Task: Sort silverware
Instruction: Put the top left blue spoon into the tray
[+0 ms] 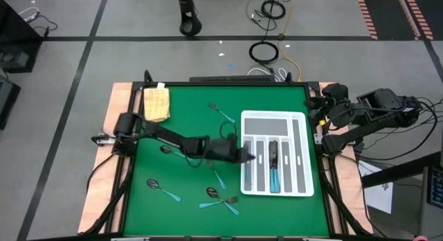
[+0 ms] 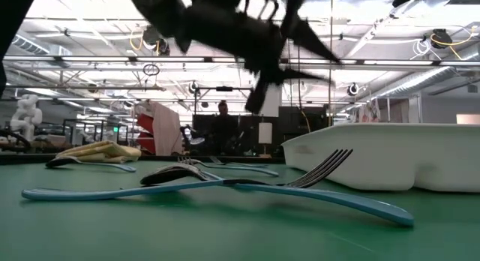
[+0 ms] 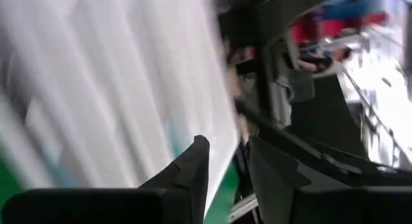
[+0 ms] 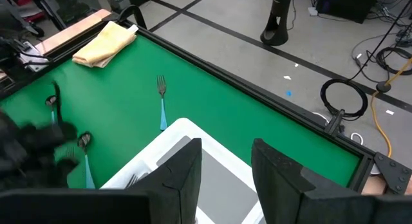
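A: What is the green table (image 1: 187, 116) carrying?

B: A white divided tray (image 1: 299, 120) toward the right side, with a few teal-handled pieces (image 1: 274, 173) already lying in its slots, and a folded yellow cloth (image 1: 156, 102) at the far left corner. The silverware left to sort is lying loose: a fork (image 1: 223, 113) near the tray's far corner, and spoons and forks (image 1: 220, 199) along the near edge.

A: And the arms?

B: The left gripper (image 1: 243, 155) is hovering at the tray's left edge; its fingers are holding nothing. The right gripper (image 4: 226, 176) is waiting off the table's right side, fingers parted and empty.

A: Advice for this step?

B: Probably go to the next loose piece and grasp it.
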